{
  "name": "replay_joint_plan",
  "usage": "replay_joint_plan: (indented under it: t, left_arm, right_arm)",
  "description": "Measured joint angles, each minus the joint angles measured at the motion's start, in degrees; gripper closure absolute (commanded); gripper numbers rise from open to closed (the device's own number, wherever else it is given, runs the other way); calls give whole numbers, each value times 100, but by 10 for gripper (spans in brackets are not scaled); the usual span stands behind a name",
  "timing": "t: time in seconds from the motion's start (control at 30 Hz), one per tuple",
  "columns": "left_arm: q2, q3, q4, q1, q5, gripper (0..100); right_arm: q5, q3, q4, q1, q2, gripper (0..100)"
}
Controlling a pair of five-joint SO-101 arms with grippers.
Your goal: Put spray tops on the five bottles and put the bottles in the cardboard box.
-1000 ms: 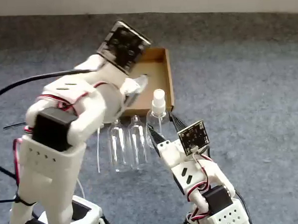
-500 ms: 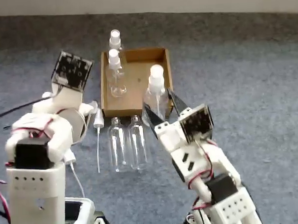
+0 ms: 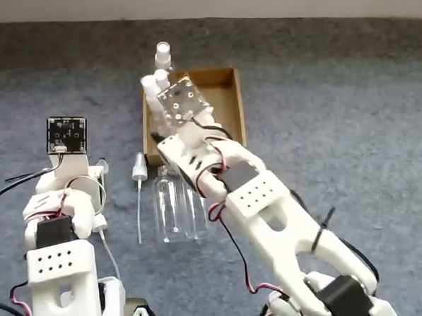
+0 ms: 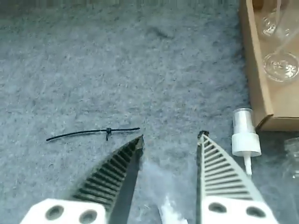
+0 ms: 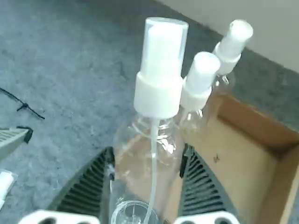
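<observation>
The box (image 3: 240,114) is receiving bottles: two capped bottles (image 3: 162,77) are standing at its left side, apparently inside. My right gripper (image 5: 147,158) is clamping a third capped bottle (image 5: 140,140) upright over the box's left side, not yet set down. Two bare bottles (image 3: 167,206) are lying on the carpet (image 3: 351,122) just before the box. My left gripper (image 4: 170,137) is hanging released beside a loose spray top (image 4: 245,140). I am judging the task roughly half complete.

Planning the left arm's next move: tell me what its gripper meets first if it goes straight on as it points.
Probably bare grey carpet: the open left gripper points between the black tie and the loose spray top, neither squarely in its line. Depth is unclear.
</observation>
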Motion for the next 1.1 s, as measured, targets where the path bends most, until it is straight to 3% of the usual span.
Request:
replay_joint_plan:
  t: [0.23,0.43,0.67,1.1]
  left_arm:
    - [141,0,-88,-26,0,818]
    - [141,0,-88,-26,0,818]
    - [141,0,-88,-26,0,818]
    - [141,18,-88,18,0,818]
  right_arm:
    - [0,1257,-2734,0,79,995]
    - [0,2127,-4079,0,79,995]
    - [0,2312,-4703,0,79,995]
    - [0,2259,-4800,35,747,995]
